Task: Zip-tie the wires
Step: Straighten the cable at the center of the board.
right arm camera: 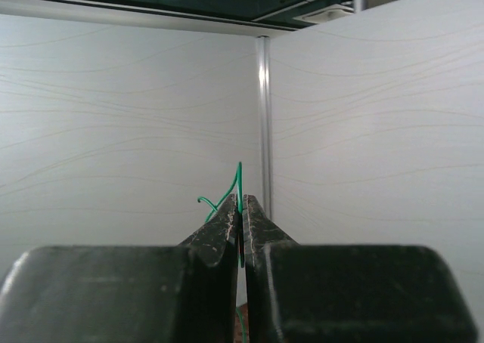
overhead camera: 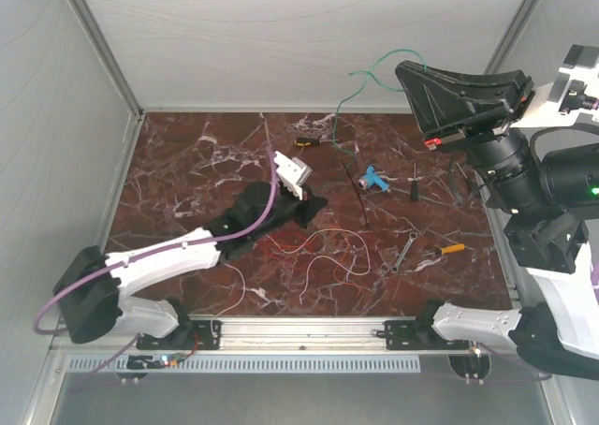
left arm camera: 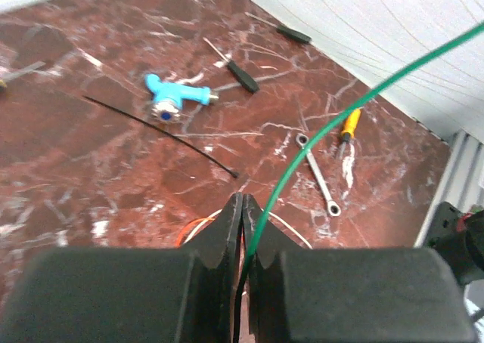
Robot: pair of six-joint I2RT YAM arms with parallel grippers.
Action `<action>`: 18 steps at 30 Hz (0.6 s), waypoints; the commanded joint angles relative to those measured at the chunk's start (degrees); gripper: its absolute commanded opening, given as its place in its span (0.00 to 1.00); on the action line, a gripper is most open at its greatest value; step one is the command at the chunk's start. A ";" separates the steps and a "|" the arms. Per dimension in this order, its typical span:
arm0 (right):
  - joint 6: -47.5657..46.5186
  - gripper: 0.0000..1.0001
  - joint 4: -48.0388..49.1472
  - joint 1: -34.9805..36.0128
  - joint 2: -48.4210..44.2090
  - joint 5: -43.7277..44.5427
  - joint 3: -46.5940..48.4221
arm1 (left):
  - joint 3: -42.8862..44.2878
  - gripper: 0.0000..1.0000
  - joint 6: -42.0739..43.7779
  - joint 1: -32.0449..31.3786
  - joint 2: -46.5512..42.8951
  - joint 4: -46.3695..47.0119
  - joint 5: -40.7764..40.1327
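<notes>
Only the right gripper pinches the green wire (left arm camera: 302, 156); the left gripper (left arm camera: 242, 201), jaws pressed together, hangs low over the marble table (overhead camera: 187, 163), its arm stretched from the near left; the right gripper (right arm camera: 240, 203) clamps the wire partway along, high up, pointing at the wall corner. The top view shows the wires (overhead camera: 323, 252) looping beside the left gripper; the left wrist view shows the zip tie (left arm camera: 159, 135) flat beyond the fingertips, near a wrench (left arm camera: 318, 173).
</notes>
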 commanded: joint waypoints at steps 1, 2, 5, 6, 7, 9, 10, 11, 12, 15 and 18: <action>-2.24 0.00 -2.75 0.44 -3.12 7.24 -3.44 | 2.81 0.00 8.84 0.33 -7.12 -9.65 -8.33; -2.31 0.00 -2.70 0.39 -4.24 8.61 -5.62 | 3.75 0.00 9.99 0.91 -8.45 -13.03 -8.59; -1.62 0.00 -1.71 0.43 -7.63 11.77 -12.28 | 6.74 0.00 11.78 2.87 -11.56 -23.00 -8.97; -1.18 0.00 -1.42 0.39 -8.60 12.51 -14.35 | 8.10 0.00 12.46 3.19 -12.26 -26.33 -9.07; -0.39 0.00 -1.35 0.43 -9.50 12.89 -16.42 | 9.74 0.00 13.10 3.63 -12.61 -29.59 -9.06; 1.65 0.00 -1.45 0.44 -11.17 12.96 -20.41 | 13.15 0.00 15.35 4.34 -12.65 -36.19 -9.74; 3.00 0.00 -1.35 0.42 -12.02 12.85 -22.82 | 14.62 0.00 17.01 4.93 -12.53 -39.03 -10.74; 4.31 0.00 -1.05 0.44 -12.78 12.53 -25.16 | 15.76 0.00 19.04 6.17 -12.36 -41.65 -11.19; 5.69 0.00 -0.77 0.46 -13.62 12.25 -27.79 | 17.13 0.00 20.90 7.38 -12.13 -43.86 -11.16; 10.23 0.00 0.30 0.44 -15.63 11.05 -35.10 | 17.63 0.00 25.34 12.60 -12.04 -47.39 -12.12; 13.19 0.00 -0.15 0.39 -16.22 9.87 -41.09 | 14.12 0.00 30.38 19.21 -13.35 -43.68 -11.51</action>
